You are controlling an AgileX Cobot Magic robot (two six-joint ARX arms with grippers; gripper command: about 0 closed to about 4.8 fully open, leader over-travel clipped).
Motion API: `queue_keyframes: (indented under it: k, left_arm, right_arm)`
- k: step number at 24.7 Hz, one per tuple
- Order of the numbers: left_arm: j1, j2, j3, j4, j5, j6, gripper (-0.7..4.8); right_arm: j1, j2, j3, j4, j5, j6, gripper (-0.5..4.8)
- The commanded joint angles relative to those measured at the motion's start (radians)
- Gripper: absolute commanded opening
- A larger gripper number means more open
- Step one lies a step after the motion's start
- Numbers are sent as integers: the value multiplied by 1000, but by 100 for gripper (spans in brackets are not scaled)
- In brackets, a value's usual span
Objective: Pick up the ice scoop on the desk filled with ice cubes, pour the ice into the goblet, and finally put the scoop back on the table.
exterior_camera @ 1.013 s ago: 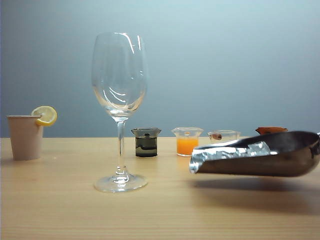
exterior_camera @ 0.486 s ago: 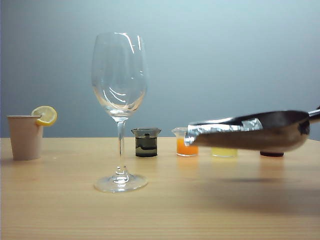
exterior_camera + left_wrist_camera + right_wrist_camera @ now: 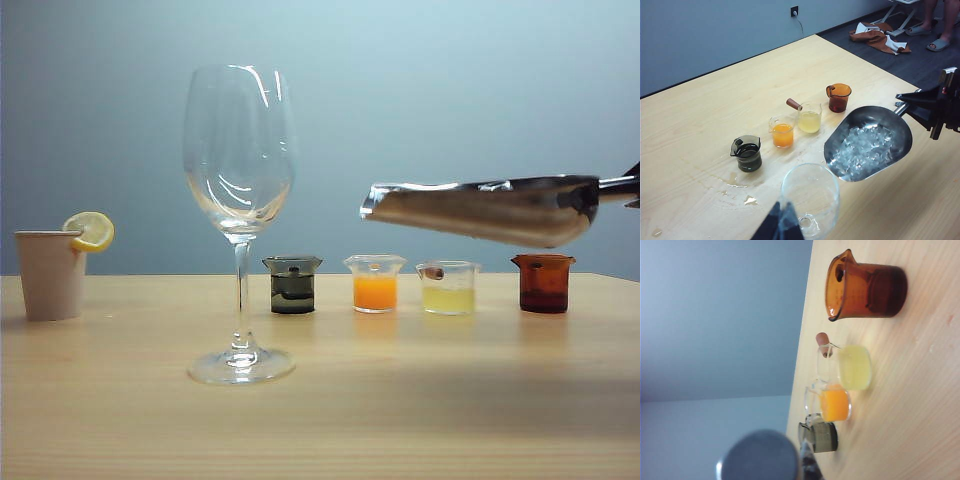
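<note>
The tall clear goblet [image 3: 240, 190] stands empty on the pale wooden desk [image 3: 420, 420]. In the left wrist view I look down into the goblet's rim [image 3: 810, 197]. The steel ice scoop [image 3: 480, 210] hangs in the air to the goblet's right, about level, mouth toward the glass, above the small beakers. Ice cubes [image 3: 862, 147] fill the scoop's trough [image 3: 892, 125]. My right gripper [image 3: 915, 105] is shut on the scoop's handle, showing at the edge of the exterior view [image 3: 632, 186]. My left gripper [image 3: 782, 227] hovers shut above the goblet's near side, holding nothing.
Behind the goblet stand a dark beaker [image 3: 292, 285], an orange one [image 3: 375, 283], a yellow one [image 3: 448, 288] and an amber one [image 3: 543, 283]. A beige cup with a lemon slice [image 3: 50, 272] is at far left. Spilled drops [image 3: 740, 187] wet the desk.
The scoop has risen from just above the desk to above the beakers and shifted a little toward the goblet. The goblet has not moved.
</note>
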Motion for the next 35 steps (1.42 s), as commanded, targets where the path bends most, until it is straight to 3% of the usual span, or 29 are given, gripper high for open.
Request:
queue_keyframes:
  k: [1,13,26,31,35]
  left_arm:
    - [0,-1,6,9,3,2,-5]
    - [0,-1,6,8,3,2,-5]
    - [0,-1,6,2,3,5,-5]
    - [0,-1,6,-37,8,46,-5]
    - [3,-1,6,-57,57,45,-5]
  right_arm:
    - [0,-4,33,35,-14,39,-3]
    - [0,-6,174,-84,-43,87,-5]
    - [2,-34,430,-375,-142,95,-5]
    - [3,-35,509,-435,-172,94,-5]
    - [7,-35,545,-463,-190,95,-5]
